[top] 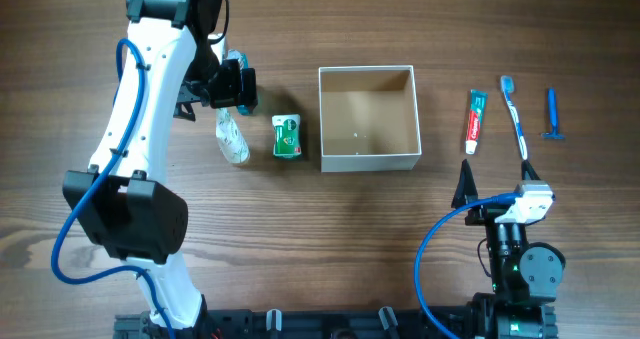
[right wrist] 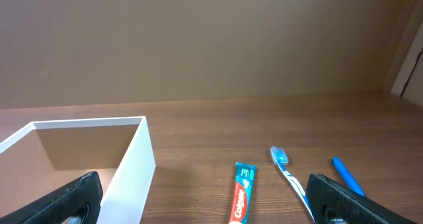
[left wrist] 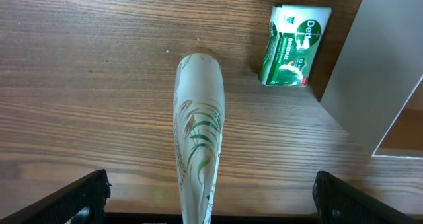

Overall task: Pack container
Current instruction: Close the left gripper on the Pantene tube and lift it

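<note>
The container [top: 330, 162] is a square white-walled box with a tan inside, at the table's middle; its inside holds nothing that I can see. It also shows in the left wrist view [left wrist: 370, 92] and the right wrist view [right wrist: 135, 164]. A white tube with green leaf print [top: 232, 136] lies left of it, next to a green soap pack [top: 288, 137]. My left gripper [top: 240, 87] hangs open over the tube [left wrist: 198, 131], its fingers wide on both sides, not touching. My right gripper [top: 495, 174] is open near the front right, on the near side of a toothpaste tube [right wrist: 242, 194].
Right of the box lie the red and teal toothpaste tube [top: 475, 120], a blue and white toothbrush [top: 515, 114] and a blue razor [top: 551, 114]. The soap pack [left wrist: 294, 45] lies close to the box's left wall.
</note>
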